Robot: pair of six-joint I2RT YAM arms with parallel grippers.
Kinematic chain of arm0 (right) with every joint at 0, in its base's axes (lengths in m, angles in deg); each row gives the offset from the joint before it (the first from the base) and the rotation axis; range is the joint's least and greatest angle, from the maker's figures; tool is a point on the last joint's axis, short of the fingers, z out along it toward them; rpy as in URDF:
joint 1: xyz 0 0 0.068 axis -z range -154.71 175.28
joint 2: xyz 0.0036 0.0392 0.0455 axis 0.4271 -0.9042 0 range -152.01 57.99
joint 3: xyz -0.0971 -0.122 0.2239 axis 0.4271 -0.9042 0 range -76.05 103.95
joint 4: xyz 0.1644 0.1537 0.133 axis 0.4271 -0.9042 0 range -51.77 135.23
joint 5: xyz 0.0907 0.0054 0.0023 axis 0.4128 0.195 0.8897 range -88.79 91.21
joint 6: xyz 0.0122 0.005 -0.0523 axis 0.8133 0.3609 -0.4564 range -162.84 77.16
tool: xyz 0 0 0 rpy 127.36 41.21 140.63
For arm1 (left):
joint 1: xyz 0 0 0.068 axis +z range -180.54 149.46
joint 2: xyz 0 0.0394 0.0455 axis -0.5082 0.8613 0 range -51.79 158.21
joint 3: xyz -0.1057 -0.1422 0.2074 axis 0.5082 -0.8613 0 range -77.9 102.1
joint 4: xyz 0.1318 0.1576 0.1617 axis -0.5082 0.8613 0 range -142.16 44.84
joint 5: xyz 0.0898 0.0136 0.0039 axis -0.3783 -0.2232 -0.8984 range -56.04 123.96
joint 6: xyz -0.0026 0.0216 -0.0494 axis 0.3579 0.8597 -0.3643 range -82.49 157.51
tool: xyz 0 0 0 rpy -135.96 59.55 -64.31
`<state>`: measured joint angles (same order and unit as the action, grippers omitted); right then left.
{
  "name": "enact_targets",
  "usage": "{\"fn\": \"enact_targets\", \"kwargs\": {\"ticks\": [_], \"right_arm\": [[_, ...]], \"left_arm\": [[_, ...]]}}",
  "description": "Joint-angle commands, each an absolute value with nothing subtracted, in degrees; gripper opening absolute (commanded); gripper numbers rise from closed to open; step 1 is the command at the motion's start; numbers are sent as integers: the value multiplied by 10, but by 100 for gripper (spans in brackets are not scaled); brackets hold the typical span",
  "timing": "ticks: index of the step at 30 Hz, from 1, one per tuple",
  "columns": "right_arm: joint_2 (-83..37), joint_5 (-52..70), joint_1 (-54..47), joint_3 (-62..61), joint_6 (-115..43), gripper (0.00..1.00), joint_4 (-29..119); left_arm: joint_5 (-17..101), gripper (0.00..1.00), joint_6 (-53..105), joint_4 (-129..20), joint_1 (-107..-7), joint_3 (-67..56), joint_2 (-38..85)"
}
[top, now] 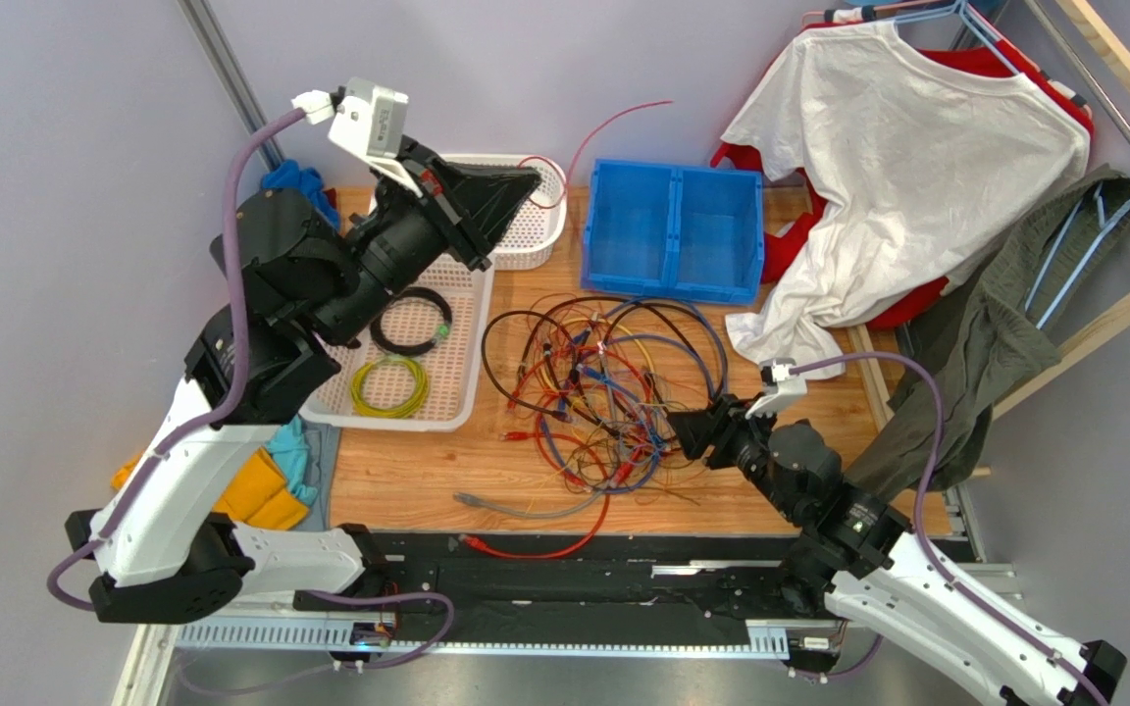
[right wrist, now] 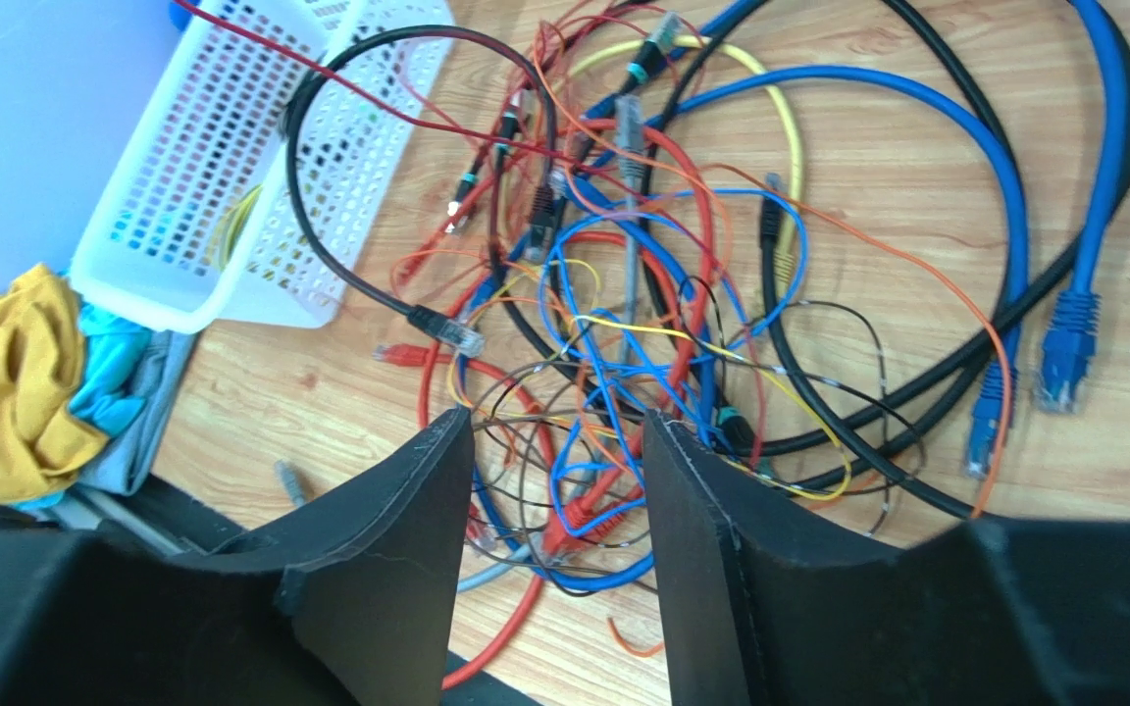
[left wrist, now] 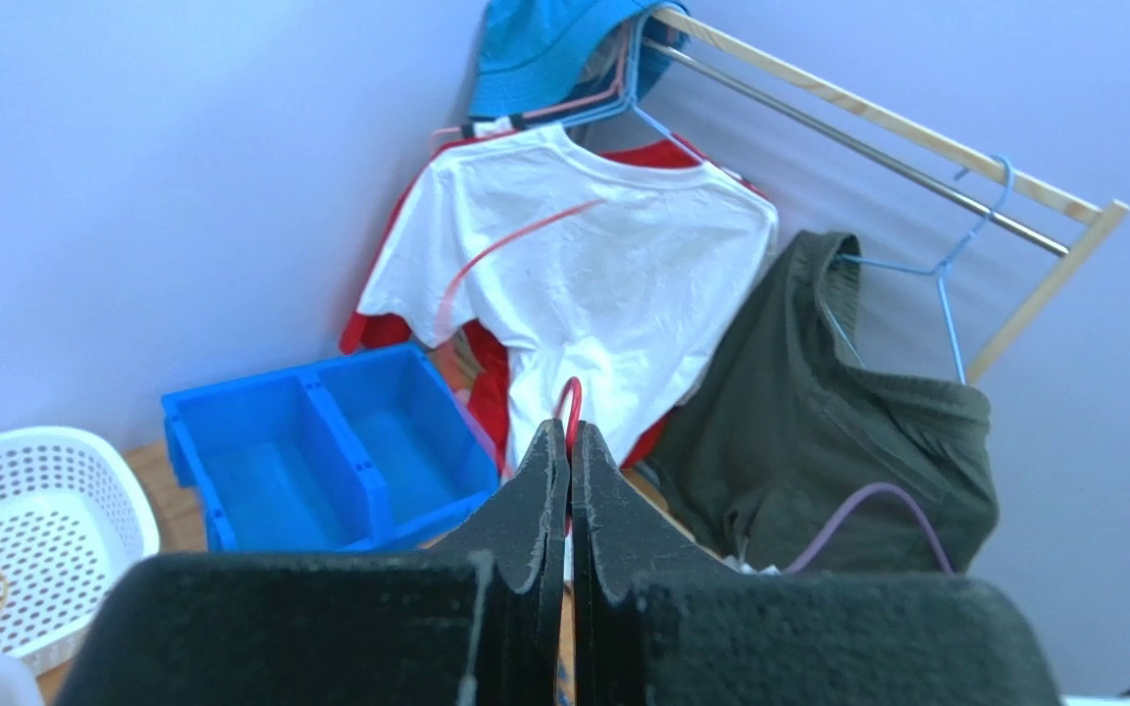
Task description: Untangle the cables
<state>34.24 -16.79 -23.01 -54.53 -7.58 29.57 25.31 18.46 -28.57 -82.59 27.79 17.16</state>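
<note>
My closed left fingers (left wrist: 534, 500) pinch one red cable (top: 630, 113); right fingers (right wrist: 380, 544) gape above the tangle (top: 601, 390), mostly unsorted.

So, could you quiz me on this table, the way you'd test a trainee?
1. True or false: the right gripper hangs open over the tangle of thin coloured cables.
2. How many compartments has the blue plastic bin at the back of the wooden table? A) one B) two C) four
3. Fill the gap: the thin red cable is pinched by the ___ gripper.

Key: 1 true; 2 B; 3 left, since the left gripper is raised with its fingers shut on that cable.
</note>
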Motion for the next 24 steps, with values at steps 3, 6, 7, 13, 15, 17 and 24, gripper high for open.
{"fn": "enact_targets", "kwargs": {"ticks": [3, 6, 7, 13, 15, 17, 24], "right_arm": [[368, -115, -231, -500, -115, 53, 350], [368, -99, -230, -485, -140, 57, 382], [363, -97, -231, -474, -157, 59, 399], [246, -29, -230, -440, -189, 68, 450], [207, -4, -231, -446, -178, 69, 492], [188, -1, -241, -455, -174, 70, 538], [112, -12, -254, -457, -181, 69, 593]], "left_arm": [[309, 0, 197, -229, -827, 260, 208], [306, 0, 192, -241, -827, 242, 200], [307, 0, 192, -242, -827, 243, 199], [304, 0, 195, -218, -827, 280, 212], [297, 0, 195, -211, -827, 285, 213], [296, 0, 194, -210, -827, 288, 214], [302, 0, 187, -196, -827, 305, 219]]}}
